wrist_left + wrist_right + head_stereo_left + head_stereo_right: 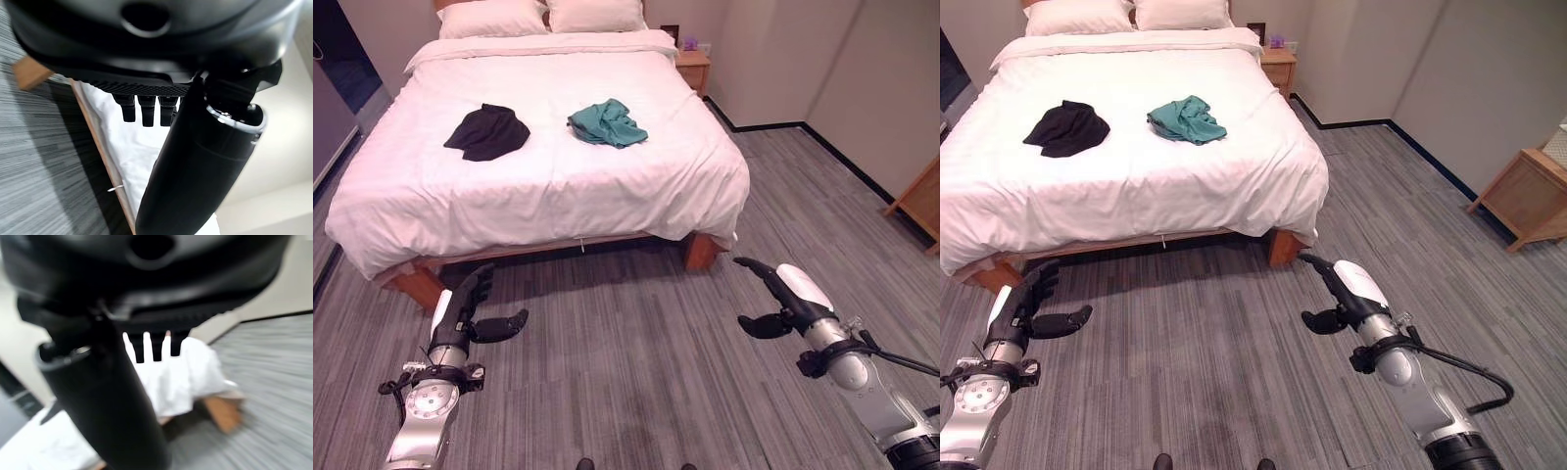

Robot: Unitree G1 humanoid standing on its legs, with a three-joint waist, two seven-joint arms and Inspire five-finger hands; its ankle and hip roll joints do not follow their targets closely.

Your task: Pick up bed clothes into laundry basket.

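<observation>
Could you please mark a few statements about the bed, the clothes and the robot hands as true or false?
1. A black garment lies on the bed. True.
2. The teal garment is on the floor. False: it lies on the bed, to the right of the black one.
3. The left robot hand holds cloth. False: it is open and holds nothing.
4. The right robot hand is open, above the floor. True.
5. Two pillows lie at the bed's far end. True.

A white-sheeted bed (538, 186) with two pillows (543, 17) stands beside a wooden nightstand (693, 69).
</observation>
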